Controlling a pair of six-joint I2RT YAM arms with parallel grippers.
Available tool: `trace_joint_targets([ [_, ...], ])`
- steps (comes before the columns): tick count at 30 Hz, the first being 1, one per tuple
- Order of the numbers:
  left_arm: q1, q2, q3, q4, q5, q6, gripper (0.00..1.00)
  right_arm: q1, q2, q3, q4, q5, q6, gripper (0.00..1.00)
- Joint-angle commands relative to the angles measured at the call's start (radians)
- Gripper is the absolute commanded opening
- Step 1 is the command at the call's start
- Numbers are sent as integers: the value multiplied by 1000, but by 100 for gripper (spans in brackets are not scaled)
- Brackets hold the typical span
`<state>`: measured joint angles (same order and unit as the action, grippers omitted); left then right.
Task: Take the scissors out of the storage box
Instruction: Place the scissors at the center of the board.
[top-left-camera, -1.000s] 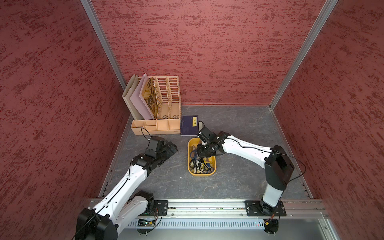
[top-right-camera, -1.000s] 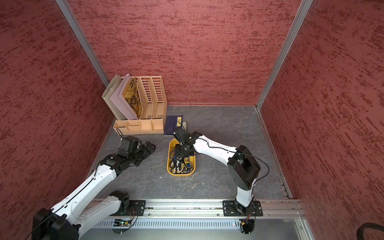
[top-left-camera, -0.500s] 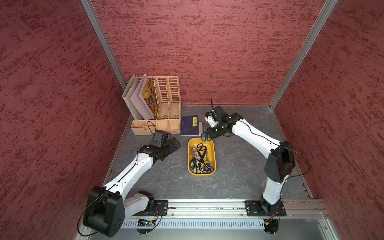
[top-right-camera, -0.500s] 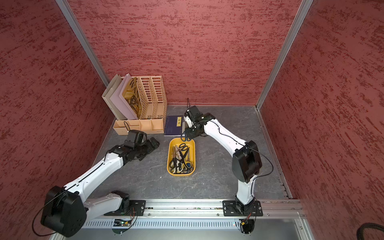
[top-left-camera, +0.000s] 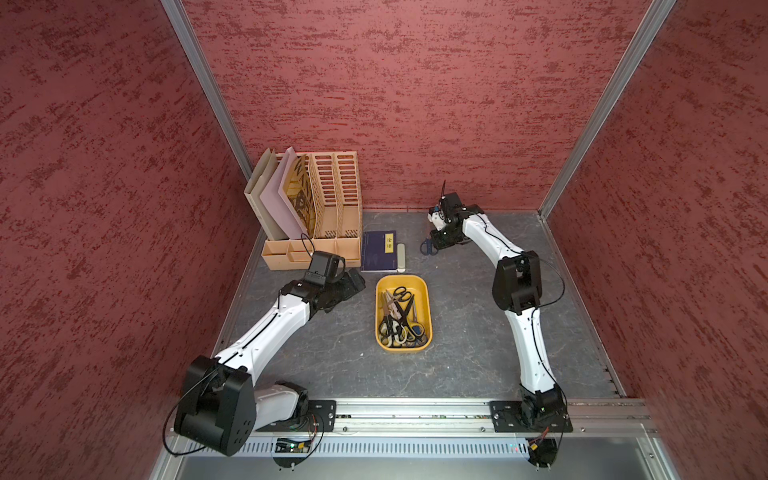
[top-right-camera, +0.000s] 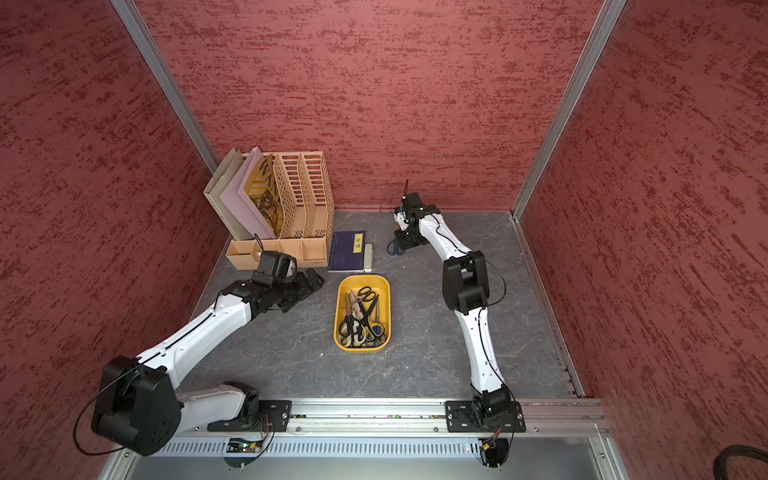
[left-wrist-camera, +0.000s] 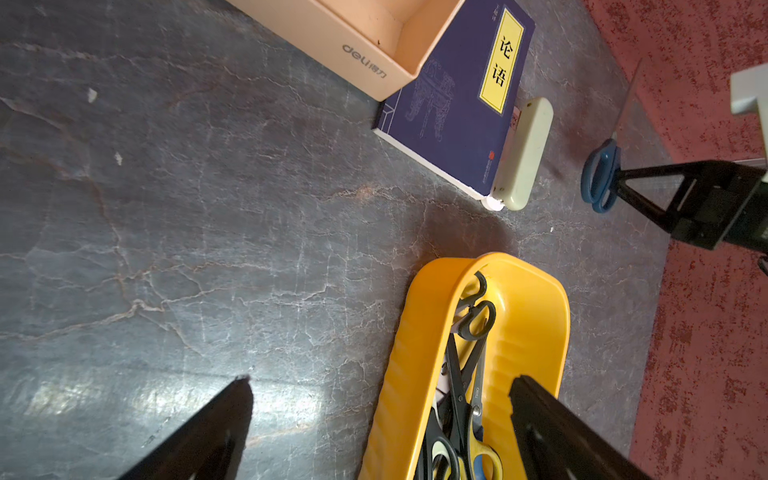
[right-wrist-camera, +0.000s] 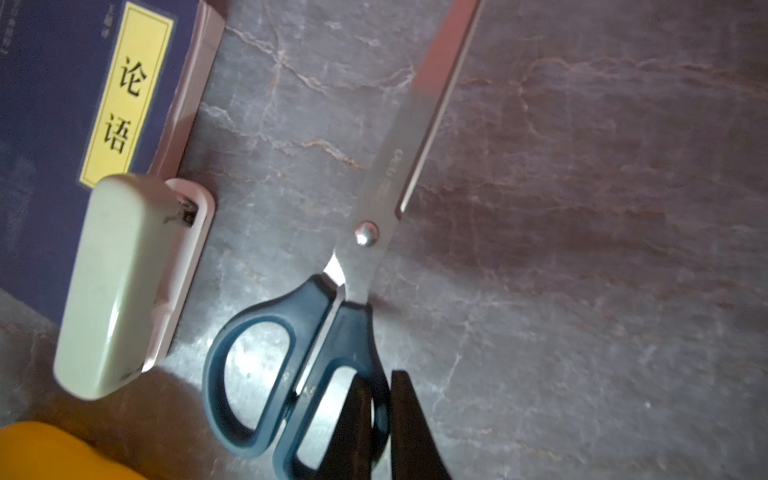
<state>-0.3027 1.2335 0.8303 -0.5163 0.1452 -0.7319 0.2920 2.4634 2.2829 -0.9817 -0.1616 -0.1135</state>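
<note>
At the back of the surface (top-left-camera: 465, 340), just right of the stapler (top-left-camera: 401, 257) and the dark blue book (top-left-camera: 376, 251), the right pincer (right-wrist-camera: 383, 409) is clamped on the wall of one handle loop of the blue-handled scissors (right-wrist-camera: 376, 195). The handles are low and the blade tilts upward.

Risks, my judgement:
- A one-loop pinch leaves the long blade free to pivot, so it may swing or slip out.
- If I release at this tilt, it could topple toward the stapler.
- The other scissors (top-left-camera: 401, 318) lie crossed in the yellow storage box (top-left-camera: 428, 307). A later pick may drag a neighbour or shift the tub.

The left pincer (left-wrist-camera: 380, 386) is spread wide and empty above the surface, just left of the box's far end, touching nothing that I can see.
</note>
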Motion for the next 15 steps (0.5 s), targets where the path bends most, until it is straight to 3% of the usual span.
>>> trace_joint_targets([
  [1,4,-60,-36,-42,23,35,100,-20,53,67,-36,-47,-20,0],
  [7,7,-144,-88,-49,-9,1,100,-23,107,73,-17,-41,-21,0],
  [14,6,-131,-73,-66,-2,-6,100,-26,134,97,-31,-14,-12,0],
  [15,6,-130,-73,-67,-3,-9,100,-27,134,96,-33,-11,-9,5],
])
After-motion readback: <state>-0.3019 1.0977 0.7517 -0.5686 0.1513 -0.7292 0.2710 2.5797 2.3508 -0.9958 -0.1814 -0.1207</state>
